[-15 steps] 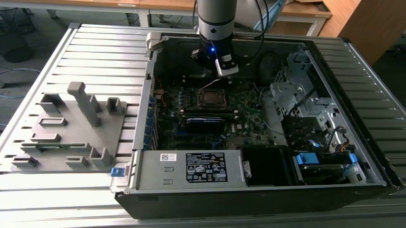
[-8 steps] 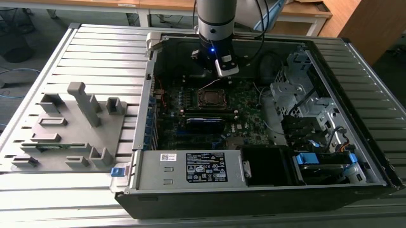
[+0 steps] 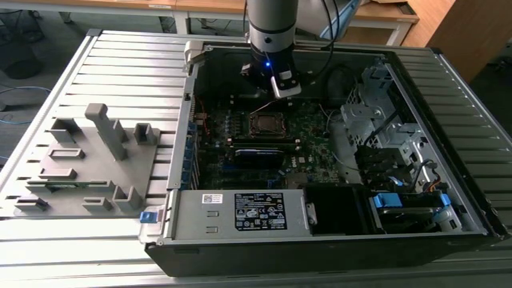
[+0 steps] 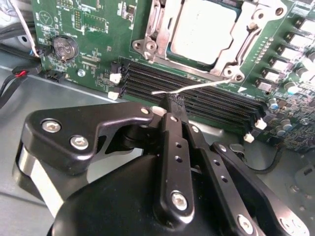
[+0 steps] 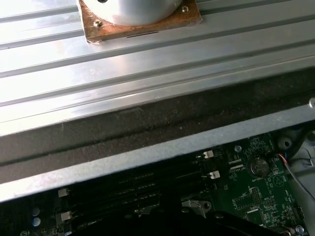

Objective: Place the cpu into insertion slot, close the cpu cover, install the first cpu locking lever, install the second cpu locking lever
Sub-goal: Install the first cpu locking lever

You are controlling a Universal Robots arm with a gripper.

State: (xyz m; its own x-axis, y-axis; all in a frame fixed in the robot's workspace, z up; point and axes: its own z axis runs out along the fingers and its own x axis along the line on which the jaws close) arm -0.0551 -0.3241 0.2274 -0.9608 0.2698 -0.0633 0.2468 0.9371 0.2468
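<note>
Reaching down from the upper middle of the exterior view by way of the grey robot arm (image 3: 272,24), into the open black computer case (image 3: 320,258) and over the green-black circuit board (image 3: 316,135). Showing, in the second wrist view, the black two-fingered gripper (image 4: 173,104) with its fingers drawn together and no gap at the tips, just beside a thin silver wire locking lever (image 4: 197,86) (touching it or merely next to it: cannot tell). Finding the small flat square silver-grey cpu (image 4: 204,27) already seated in the small square dark insertion slot (image 3: 265,124), near the centre of the exterior view just below the arm. Framing the chip with the thin square silver metal cpu cover (image 4: 224,61), apparently lying flat around it. Setting the long black memory slots (image 4: 197,101) between the gripper tips and the socket. Catching, in the first wrist view, the ribbed aluminium table (image 5: 147,64) and a round silver base on a copper-coloured plate (image 5: 138,10). Placing a grey moulded parts fixture (image 3: 88,162) on that table at the exterior view's left, well apart from the socket.
</note>
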